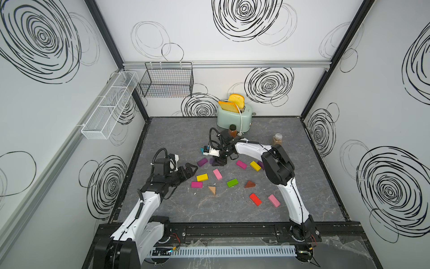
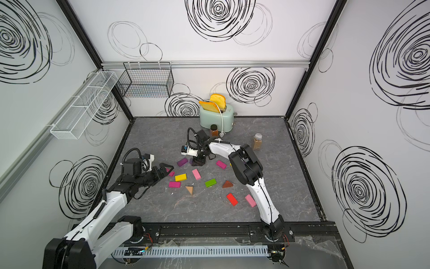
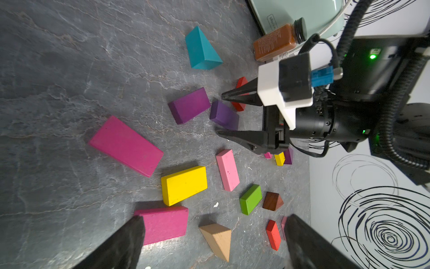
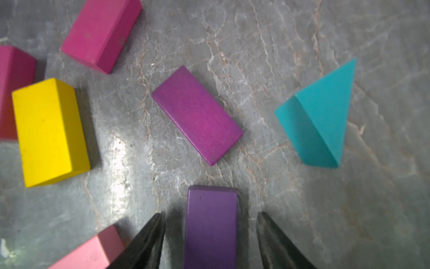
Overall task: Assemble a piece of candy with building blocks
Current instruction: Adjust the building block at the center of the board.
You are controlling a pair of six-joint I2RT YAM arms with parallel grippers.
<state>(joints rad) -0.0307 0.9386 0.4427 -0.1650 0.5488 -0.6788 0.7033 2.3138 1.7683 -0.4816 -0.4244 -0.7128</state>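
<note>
Building blocks lie scattered flat on the bench (image 1: 186, 209). No candy shape is built yet, by the look of it. Reference for places: the dark purple brick (image 4: 211, 228).

- Left end effector (image 1: 192, 172): jaws spread wide and empty. It hovers well on the robot's side of the dark purple brick, over a magenta brick (image 3: 162, 223), with a tan wedge (image 3: 218, 240) close by.
- Between there and the dark purple brick: a yellow brick (image 4: 50, 132) and a pink brick (image 4: 93, 251).
- Right end effector (image 4: 210, 213): released and gripping nothing. Its jaws straddle the dark purple brick, with a gap showing on each side.
- Just past that brick's end, apart from it: a plum brick (image 4: 197, 114). Farther out is a teal wedge (image 4: 321, 116).
- A red brick (image 3: 240, 93) sits right behind one jaw.
- Beyond: a brown jar (image 1: 232, 131), then the toaster (image 1: 233, 116).

Risks (judgement):
1. If one jaw meets the brick first on closing, the brick could skid or twist and end up pinched at a corner.
2. The outer jaw could drag the red brick.
3. A lift with a tilt could clip the plum brick.
4. If the left arm reaches toward the dark purple brick now, the two arms could crowd each other.
</note>
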